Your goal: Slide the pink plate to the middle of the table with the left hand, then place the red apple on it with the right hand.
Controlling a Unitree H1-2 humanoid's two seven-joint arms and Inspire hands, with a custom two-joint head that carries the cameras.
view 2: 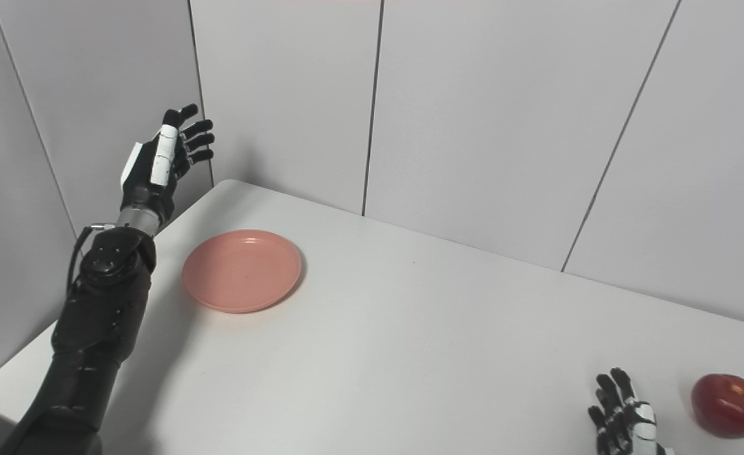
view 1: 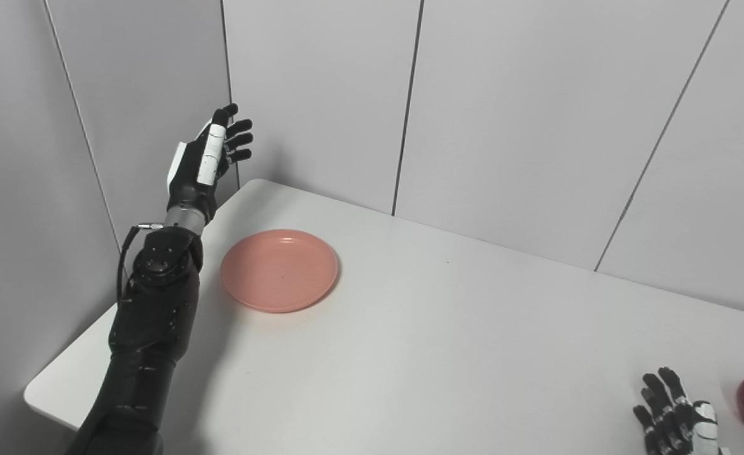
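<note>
Pink and shallow, the plate (view 1: 279,270) sits toward the left end of the white bench (view 1: 447,354), not at its middle, so by the look of it the slide is not yet done. The left hand (view 1: 206,161) is raised in the air beside and beyond the plate's left rim, fingers spread, holding nothing and clear of the plate. The red apple (view 2: 727,405) rests on the bench at the near right corner. Just beside it, the right hand (view 2: 624,420) lies low with fingers apart, empty. Both steps appear to remain.
</note>
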